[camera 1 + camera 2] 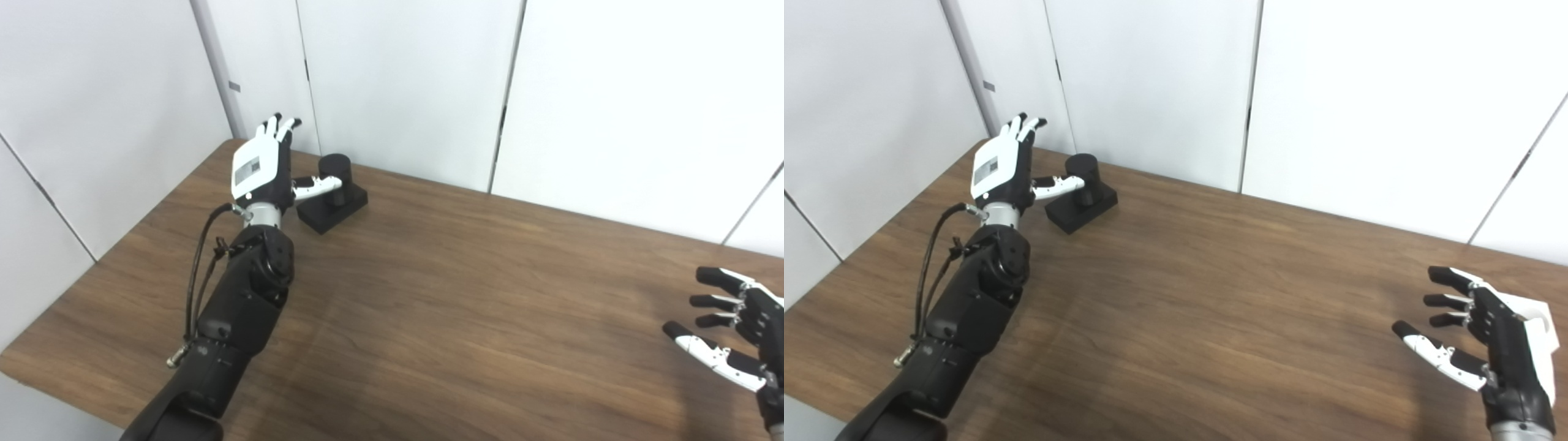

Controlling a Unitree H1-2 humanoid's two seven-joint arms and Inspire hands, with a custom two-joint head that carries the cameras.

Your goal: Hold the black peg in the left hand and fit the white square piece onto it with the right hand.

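The black peg (335, 166) is a short cylinder standing on a square black base (343, 208) at the table's far left. My left hand (262, 165) is just left of it, open, with the fingers stretched up and away. Its thumb (318, 185) reaches across to the front of the cylinder, and the hand is not closed around it. My right hand (1482, 343) is open and empty, low over the table's near right, palm facing left. A white shape (1536, 331) shows right behind it; I cannot tell whether this is the white square piece or the hand's own back cover.
The brown wooden table (441, 294) runs from the near left corner to the right edge. White wall panels (404, 79) stand close behind its far edge, just behind the peg.
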